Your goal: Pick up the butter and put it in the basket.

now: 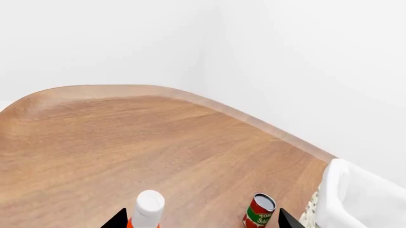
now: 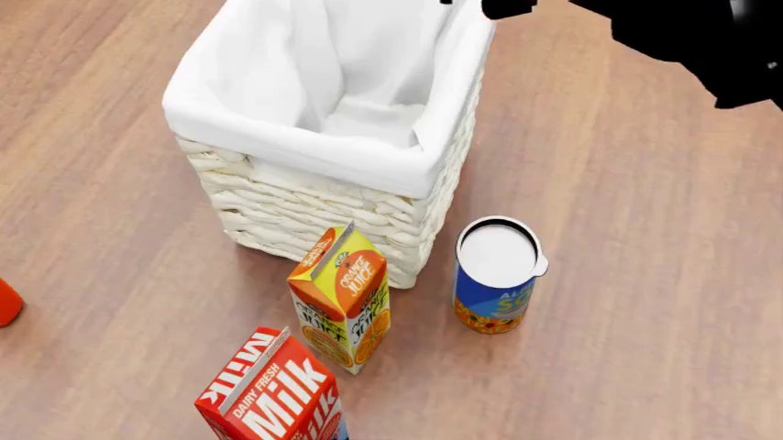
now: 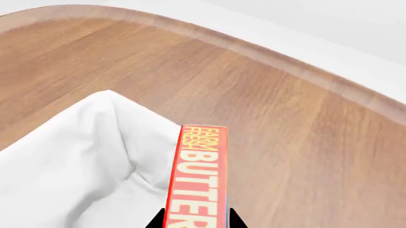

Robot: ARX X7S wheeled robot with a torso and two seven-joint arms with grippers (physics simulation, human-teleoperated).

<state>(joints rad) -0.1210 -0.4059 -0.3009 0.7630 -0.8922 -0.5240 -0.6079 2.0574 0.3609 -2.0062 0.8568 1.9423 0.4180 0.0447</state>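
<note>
My right gripper (image 3: 195, 223) is shut on the butter (image 3: 198, 180), a slim red-orange box with pale "BUTTER" lettering that sticks out from between the jaws. The box hangs over the basket's white cloth liner (image 3: 76, 156), near its rim and a corner. In the head view the cream wicker basket (image 2: 330, 215) stands at the top middle, and my black right arm (image 2: 685, 37) reaches over its far right corner; the butter is out of that view. My left gripper (image 1: 201, 221) is open and empty, high over the table, with the basket (image 1: 362, 194) beside it.
An orange juice carton (image 2: 343, 298), a milk carton (image 2: 275, 394) and a blue can with a white lid (image 2: 496, 275) stand in front of the basket. A white-capped orange bottle (image 1: 149, 206) and a tomato sauce can (image 1: 260, 211) stand ahead of the left gripper. The wooden table's raised edge (image 1: 254, 121) curves beyond.
</note>
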